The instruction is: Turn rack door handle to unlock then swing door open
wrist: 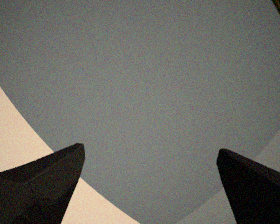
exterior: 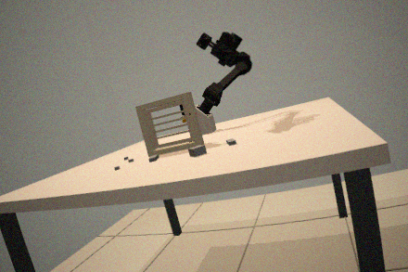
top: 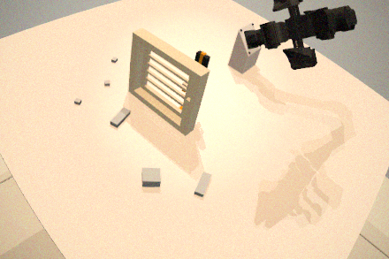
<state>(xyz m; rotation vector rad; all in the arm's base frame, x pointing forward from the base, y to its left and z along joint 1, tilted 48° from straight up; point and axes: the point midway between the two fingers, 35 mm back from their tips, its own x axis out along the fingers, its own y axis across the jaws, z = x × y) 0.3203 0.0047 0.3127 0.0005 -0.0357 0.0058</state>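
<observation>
The beige rack frame [top: 201, 95] [exterior: 145, 131] stands upright on the table [top: 110, 213] [exterior: 287, 149]. The door's pale slats [top: 165, 77] [exterior: 172, 127] lie parallel to the frame within its opening, so the door looks shut. The black handle with an orange band [top: 202, 58] shows behind the frame's top right corner, on the arm's side; its lower part is hidden, and I cannot tell whether it is turned. My gripper [top: 293, 27] [exterior: 216, 40] [wrist: 153, 155] is open and empty, high above the table and well away from the handle.
The arm's pale base [top: 242, 54] [exterior: 207, 122] stands behind the rack. A grey block [top: 151, 177] [exterior: 197, 150] and two flat grey bars [top: 120, 117] [top: 202, 184] lie on the camera side of the rack. Small grey cubes [top: 107, 83] [top: 78, 101] [top: 114, 59] lie to its left.
</observation>
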